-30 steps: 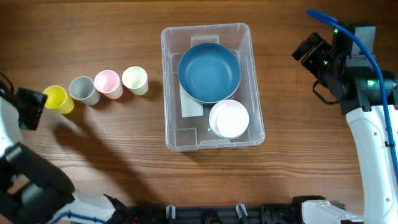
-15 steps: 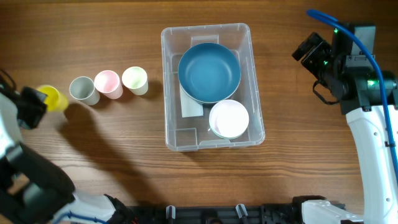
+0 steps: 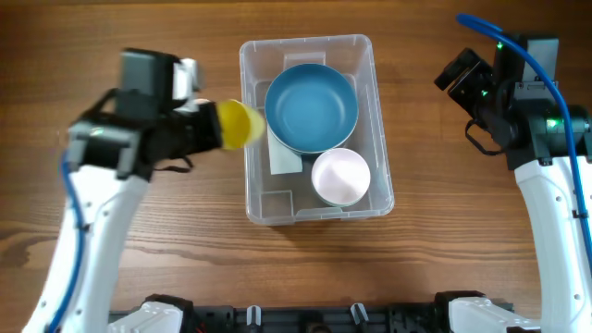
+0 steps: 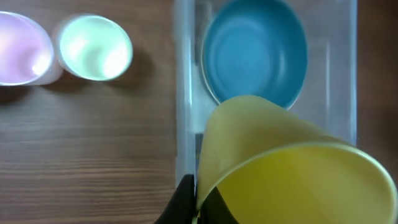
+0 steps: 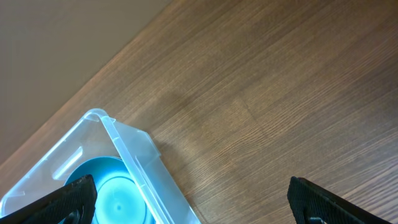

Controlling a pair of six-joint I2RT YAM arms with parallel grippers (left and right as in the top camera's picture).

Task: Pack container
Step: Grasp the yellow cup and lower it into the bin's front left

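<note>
The container [image 3: 305,43], a large clear bin, sits mid-table holding a blue bowl [image 3: 311,106] and a white bowl [image 3: 340,176]. My left gripper [image 3: 208,129] is shut on a yellow cup [image 3: 237,125], held on its side over the container's left wall. In the left wrist view the yellow cup [image 4: 280,162] fills the lower right. The black fingertips [image 4: 186,202] pinch its rim above the container wall [image 4: 185,93] and blue bowl [image 4: 255,53]. My right gripper [image 5: 193,205] stands open and empty, off the container's far right corner [image 5: 134,155].
A pink cup [image 4: 22,50] and a pale green cup [image 4: 93,48] stand on the wood left of the container; the left arm [image 3: 120,139] hides them from overhead. The right arm [image 3: 518,111] stays at the table's right side.
The left gripper closed on the yellow cup at the far left, lifted it and carried it right to the container's left wall. The right arm has not moved.
</note>
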